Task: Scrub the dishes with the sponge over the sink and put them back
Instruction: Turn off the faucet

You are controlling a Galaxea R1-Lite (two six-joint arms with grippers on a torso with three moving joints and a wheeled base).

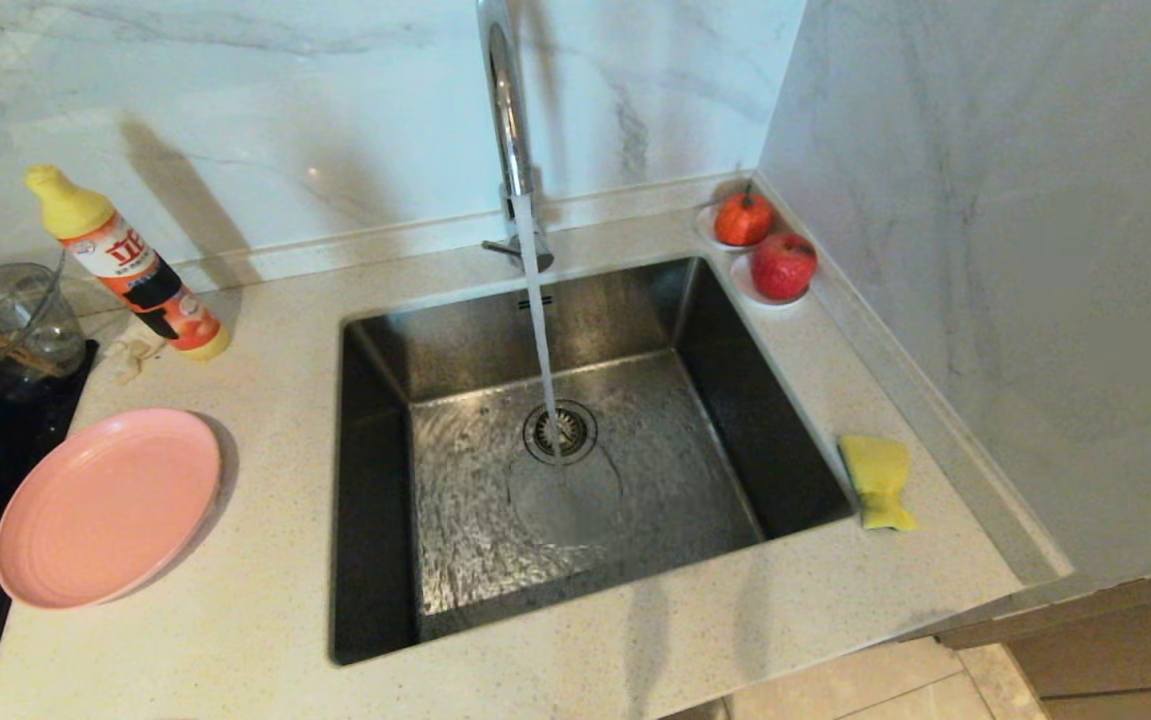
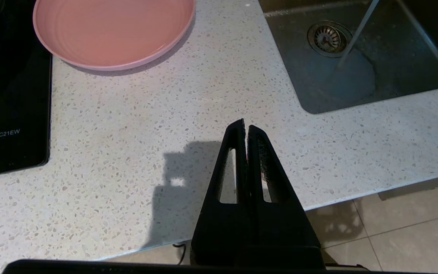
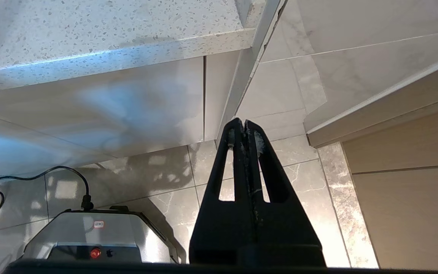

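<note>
the sink [image 1: 575, 470] runs water between both arms. the pink plate [image 2: 112, 32] lies flat on the counter ahead of the left gripper [image 2: 246, 127], clamped empty. the sponge [image 1: 878, 482], long axis running away, sits beyond the right gripper [image 3: 240, 123], pinched shut below the counter edge, likely the nearer arm.

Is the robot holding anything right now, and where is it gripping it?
Nothing. The left gripper and right gripper are both shut and empty; the sponge lies untouched.
</note>
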